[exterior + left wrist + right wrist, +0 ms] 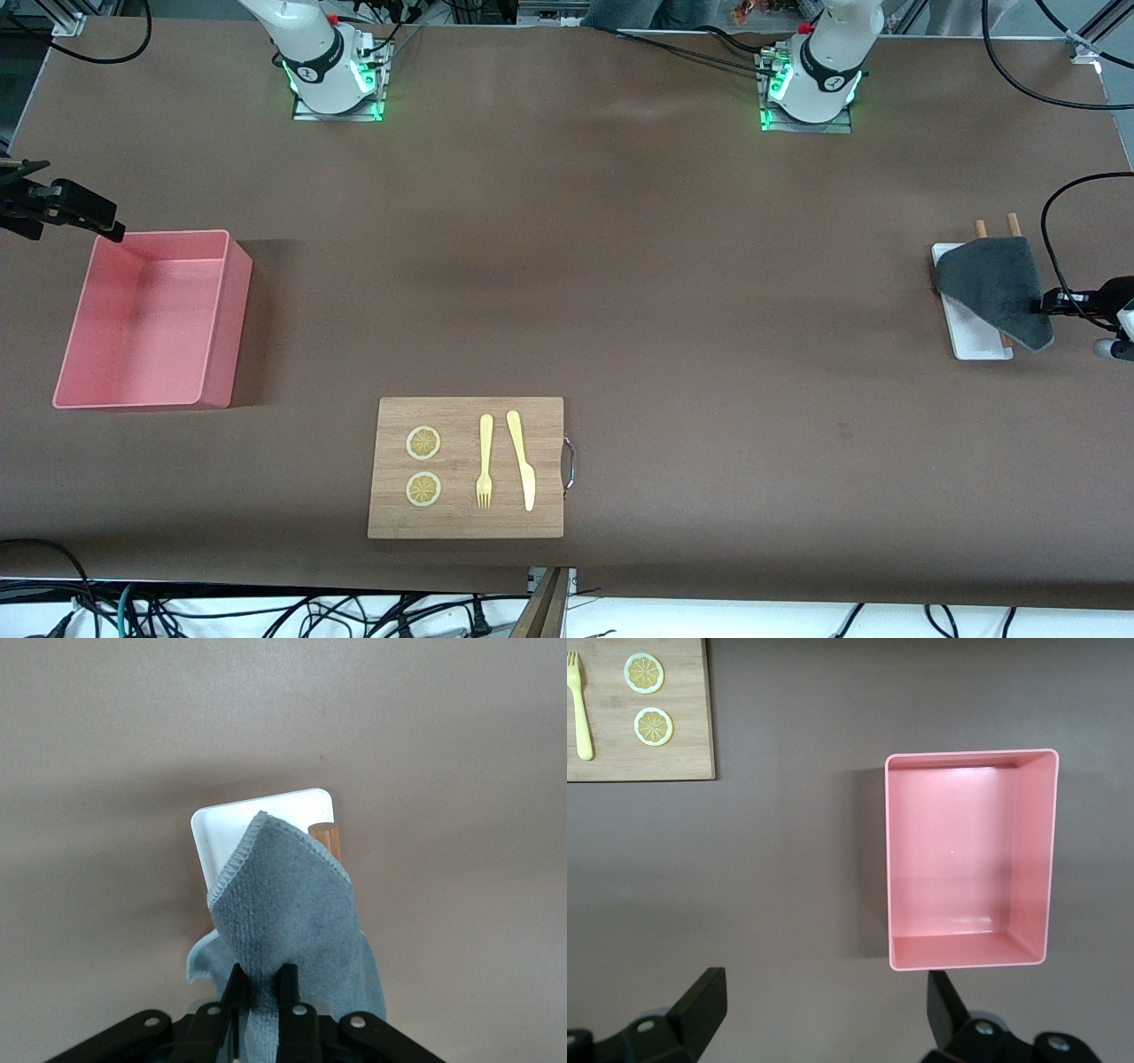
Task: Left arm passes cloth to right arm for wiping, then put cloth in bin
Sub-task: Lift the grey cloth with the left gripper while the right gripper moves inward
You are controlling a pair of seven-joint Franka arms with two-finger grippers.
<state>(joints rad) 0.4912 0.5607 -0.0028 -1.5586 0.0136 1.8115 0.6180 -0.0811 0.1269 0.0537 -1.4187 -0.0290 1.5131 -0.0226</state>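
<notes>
From the front view you see the cloth (997,288) draped over a small white tray (974,341) at the left arm's end of the counter (620,266), with two wooden sticks (997,227) poking out from under it on the side toward the robots' bases. Your left gripper (1050,303) sits at the cloth's edge, over the counter just beside the tray. The bin (151,321) stands at the right arm's end of the counter, and your right gripper (89,217) hangs just beside its corner nearest the bases. Nearer the camera, between the two ends, lies a wooden board (467,468) carrying two lemon slices (423,465), a yellow fork (485,461) and a yellow knife (522,459). In the left wrist view your left gripper (261,988) is pinching the cloth (292,912): both fingers (285,988) are pressed against a fold of it, and the rest of the fabric spreads over the tray (226,828), with one stick (328,840) showing at its edge. In the right wrist view your right gripper (819,1005) is spread wide with nothing between its fingers (700,1001), looking down on the bin (970,859), which has nothing in it; the board (642,718) with the slices (648,700) and fork (579,704) shows at the corner.
</notes>
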